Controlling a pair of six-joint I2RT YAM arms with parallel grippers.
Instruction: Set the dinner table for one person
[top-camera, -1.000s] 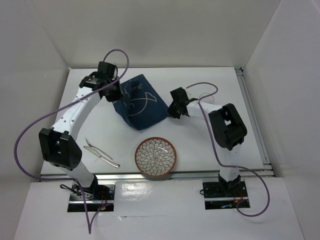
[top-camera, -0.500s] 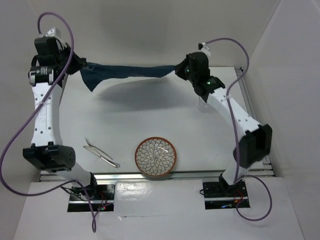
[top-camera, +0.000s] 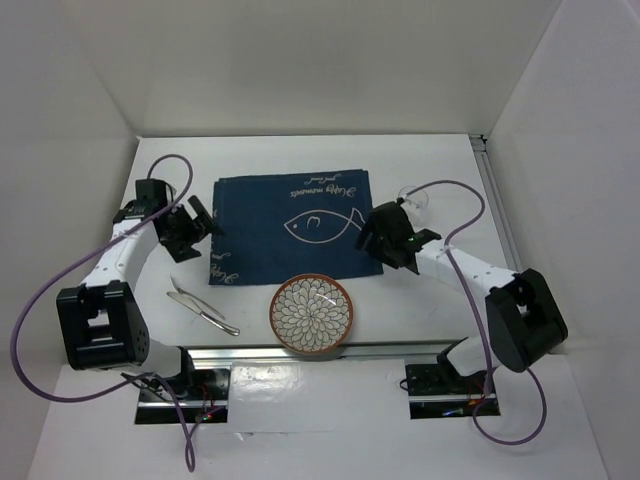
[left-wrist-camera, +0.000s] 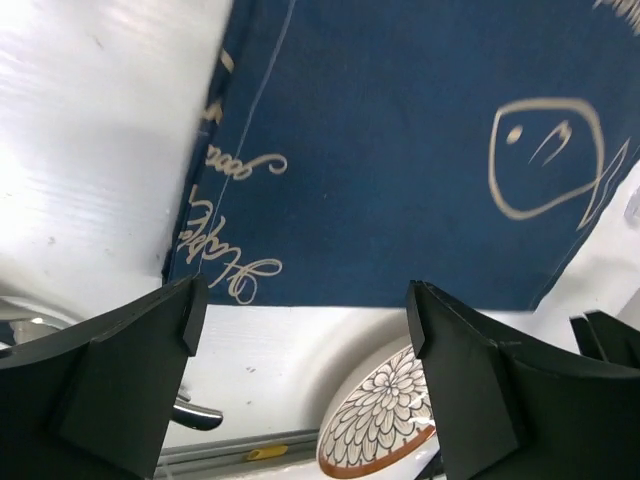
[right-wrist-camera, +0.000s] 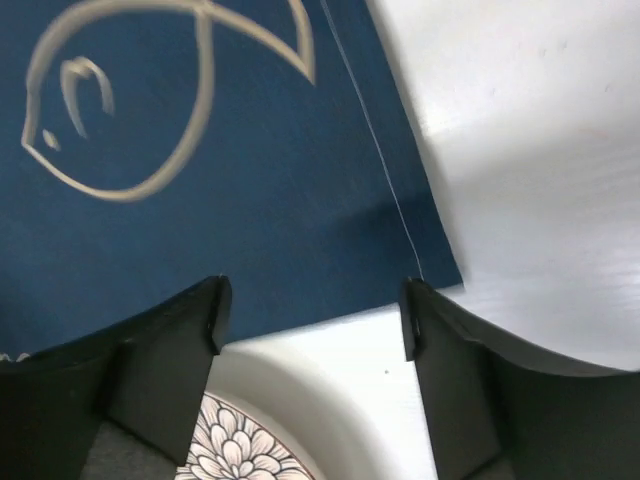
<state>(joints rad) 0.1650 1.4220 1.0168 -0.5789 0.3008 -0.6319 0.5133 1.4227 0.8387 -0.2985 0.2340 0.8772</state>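
The dinner table (top-camera: 455, 165) is a white tabletop. A navy placemat (top-camera: 290, 225) with a white fish drawing lies spread flat on it. My left gripper (top-camera: 205, 232) sits by the middle of the mat's left edge, open, nothing between its fingers. In the left wrist view the open left gripper (left-wrist-camera: 305, 310) frames the mat's edge (left-wrist-camera: 400, 150) and bare table. My right gripper (top-camera: 372, 236) is at the mat's near right corner, also open and empty. The right wrist view shows that open gripper (right-wrist-camera: 315, 305) over the placemat's corner (right-wrist-camera: 180, 240).
A flower-patterned bowl (top-camera: 311, 314) with a brown rim sits near the front rail (top-camera: 380, 350), just below the mat. Metal cutlery (top-camera: 203, 305) lies at the front left. A clear glass (top-camera: 412, 200) stands right of the mat, behind the right gripper. White walls enclose the table.
Half a second ago both grippers held the placemat stretched in the air. Now it lies flat, both grippers have let go, opened, and come down at its sides.
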